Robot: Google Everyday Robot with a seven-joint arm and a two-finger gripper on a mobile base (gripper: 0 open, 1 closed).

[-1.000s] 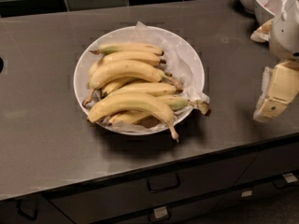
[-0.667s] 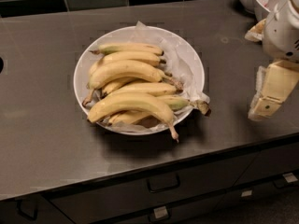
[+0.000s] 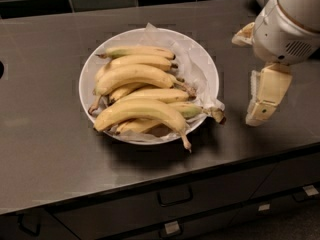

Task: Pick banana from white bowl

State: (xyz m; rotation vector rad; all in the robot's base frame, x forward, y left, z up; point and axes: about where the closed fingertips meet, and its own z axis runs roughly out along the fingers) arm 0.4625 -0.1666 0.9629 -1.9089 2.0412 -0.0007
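While the cream-coloured gripper (image 3: 257,118) hangs low over the dark grey counter (image 3: 45,149), well off the right side of the wide, shallow white bowl (image 3: 87,69), nothing shows in its grasp; it is fully open. Target: plump yellow banana with long brown-tipped stem (image 3: 142,111), at the bowl's front, resting on slimmer bananas (image 3: 140,61). Likely risks: crowded pile, so a neighbour gets pinched or dragged along; crinkled white paper liner (image 3: 197,64) snags and lifts; a low sideways entry clips the rim and shoves the bowl.
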